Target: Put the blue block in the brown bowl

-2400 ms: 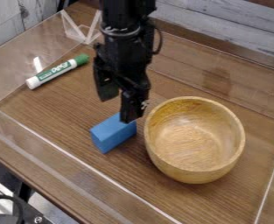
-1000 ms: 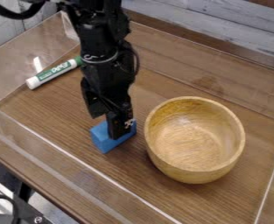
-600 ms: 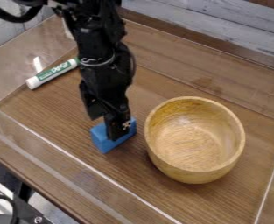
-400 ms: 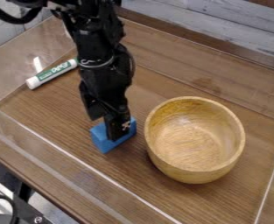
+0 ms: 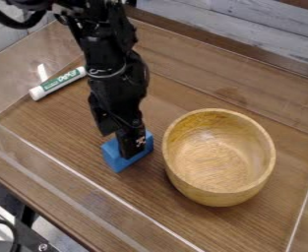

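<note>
The blue block (image 5: 121, 156) lies on the wooden table, just left of the brown bowl (image 5: 219, 155). My black gripper (image 5: 125, 137) points straight down and has come low over the block, covering its upper part. The fingers straddle the block with the jaws spread wide; they are open, and no squeeze on the block shows. The bowl is empty and stands upright about a block's width to the right of the gripper.
A green-and-white marker (image 5: 60, 80) lies at the back left. Clear plastic walls (image 5: 38, 162) run along the table's front and left edges. Grey planks (image 5: 262, 30) stand behind the table.
In the earliest frame the gripper stood above and to the right of the block; it has moved left and down onto it. Over the last second nothing has visibly moved.
</note>
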{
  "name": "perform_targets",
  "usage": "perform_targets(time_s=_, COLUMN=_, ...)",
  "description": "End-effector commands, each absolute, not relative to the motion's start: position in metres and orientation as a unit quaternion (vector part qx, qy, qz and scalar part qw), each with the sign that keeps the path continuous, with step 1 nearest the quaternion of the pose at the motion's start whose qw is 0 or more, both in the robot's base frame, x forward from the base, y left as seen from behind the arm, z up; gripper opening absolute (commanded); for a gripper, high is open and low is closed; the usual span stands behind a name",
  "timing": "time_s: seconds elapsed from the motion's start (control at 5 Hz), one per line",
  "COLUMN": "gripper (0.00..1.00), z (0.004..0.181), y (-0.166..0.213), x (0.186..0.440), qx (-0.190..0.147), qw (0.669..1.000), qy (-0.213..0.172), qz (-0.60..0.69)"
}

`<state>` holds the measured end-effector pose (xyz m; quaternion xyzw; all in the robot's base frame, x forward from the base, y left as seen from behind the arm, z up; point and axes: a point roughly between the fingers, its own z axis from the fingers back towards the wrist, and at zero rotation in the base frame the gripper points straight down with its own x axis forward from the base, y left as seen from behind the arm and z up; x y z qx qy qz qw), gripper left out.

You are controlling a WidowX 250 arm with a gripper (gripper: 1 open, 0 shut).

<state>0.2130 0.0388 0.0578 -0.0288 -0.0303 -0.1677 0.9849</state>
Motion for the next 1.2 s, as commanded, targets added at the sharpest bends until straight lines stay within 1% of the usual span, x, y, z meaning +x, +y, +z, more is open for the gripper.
perform_targets(time_s=0.0, gripper=1.00, z=0.0615, y=0.0419, x=0.2182, qx=-0.025, qw=0.985, qy=-0.045, qz=-0.164)
perform_targets(time_s=0.2, gripper=1.00, z=0.0610, y=0.0423, x=0.2189, qx=-0.027, qw=0.985, qy=-0.046, qz=-0.164)
perform_targets(time_s=0.4, gripper=1.00, z=0.0563, y=0.0416, x=0.2197, qx=-0.028, qw=0.985, qy=-0.050, qz=-0.166)
perform_targets(time_s=0.6, gripper=0.00, z=0.0525, y=0.0409, x=0.2205, qx=-0.029, qw=0.984, qy=-0.054, qz=-0.169)
perform_targets(time_s=1.0, gripper=0.00, z=0.0596, y=0.0374, x=0.2232, qx=-0.027, qw=0.984, qy=-0.059, qz=-0.163)
